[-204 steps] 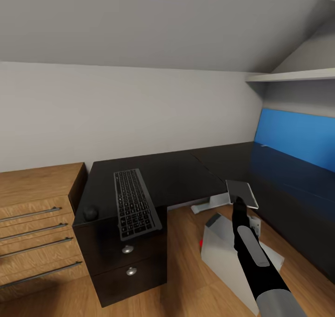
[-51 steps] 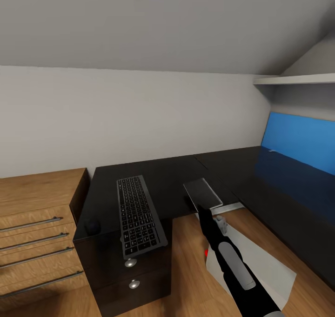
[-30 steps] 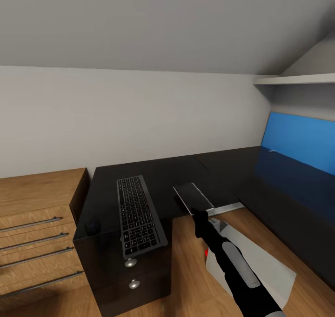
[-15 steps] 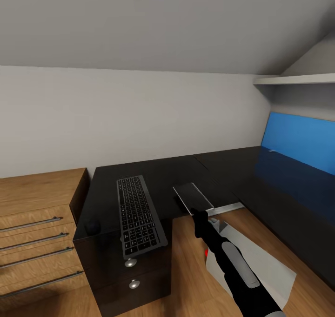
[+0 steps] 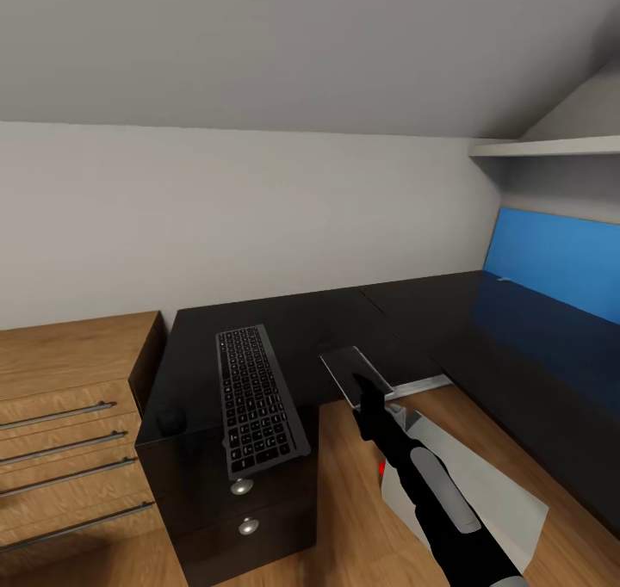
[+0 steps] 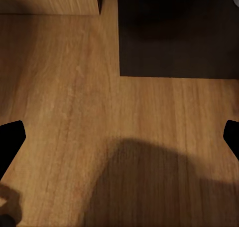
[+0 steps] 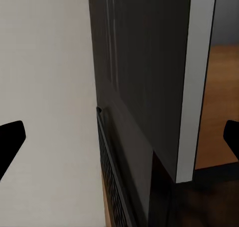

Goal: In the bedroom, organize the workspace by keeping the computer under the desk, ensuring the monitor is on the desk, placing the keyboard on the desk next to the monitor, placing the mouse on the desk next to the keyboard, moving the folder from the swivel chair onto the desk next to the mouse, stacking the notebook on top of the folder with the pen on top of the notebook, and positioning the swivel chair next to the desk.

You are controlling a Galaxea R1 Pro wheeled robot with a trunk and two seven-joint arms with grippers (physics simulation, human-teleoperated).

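Two grippers, both spread wide. Right gripper (image 5: 362, 391) out at the inner front edge of the desk (image 5: 293, 312); in the right wrist view, fingertips at opposite margins, nothing pinched. Left gripper (image 6: 119, 137) likewise parted, hanging over bare wood floor (image 6: 74, 87) by a dark cabinet foot.

Notebook (image 5: 349, 365) just ahead of the right fingertips, lying on the desktop near its edge, near end possibly overhanging; hard to tell. Close up in the right wrist view as a dark slab with a white page edge (image 7: 196, 87). Keyboard (image 5: 258, 398) off to the hand's left, close by; mouse (image 5: 170, 418) further left, past the keyboard, at the desk corner. Computer (image 5: 482, 492) on the floor below the forearm.

Changes: seven seconds back, notebook carried aloft over the computer; since carried left and down onto the desk. Over the last half second, book barely shifted, hand eased slightly forward over its near end.

Reading: notebook probably just let go. Parked only; stacking on the folder not yet done. Risk of slipping off the edge if nudged on withdrawal.
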